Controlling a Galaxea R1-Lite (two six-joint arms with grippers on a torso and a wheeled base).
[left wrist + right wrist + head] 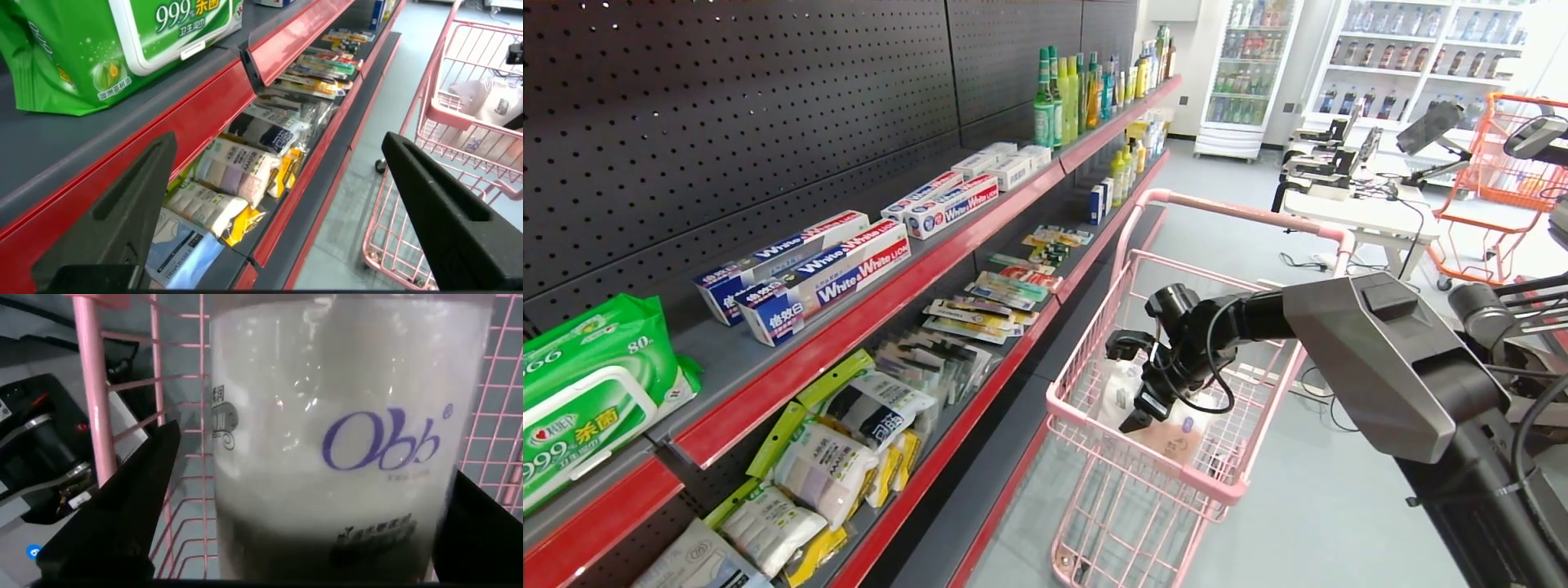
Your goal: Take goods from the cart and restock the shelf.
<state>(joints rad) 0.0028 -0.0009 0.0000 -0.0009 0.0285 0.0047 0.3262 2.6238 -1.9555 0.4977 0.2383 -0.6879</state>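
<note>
Two grippers are in use, one at the cart and one at the shelf.

Right arm: it extends forward from the robot's right side, with the forearm roughly level and the wrist bent downward over the rim of the pink cart (1168,483). The right gripper (1132,406) sits inside the basket and points down at a white container (343,416). Its jaws stand apart with the container between them. On one side a strip of basket wire shows between the finger and the container wall. The other finger (486,531) lies just beside the opposite wall. The container is in the cart, near the basket side that faces the shelf, and next to a tan pack (1172,441).

Left arm: the left gripper (278,143) hangs in the aisle between the shelf (866,327) and the cart, close to the shelf's red front edge. Its jaws are spread wide with nothing between them.

Shelf stock: a green pack of wipes (588,400) lies on the upper board at the near end, and toothpaste boxes (825,273) lie farther along the same board. Soft packets (825,465) fill the board below.
</note>
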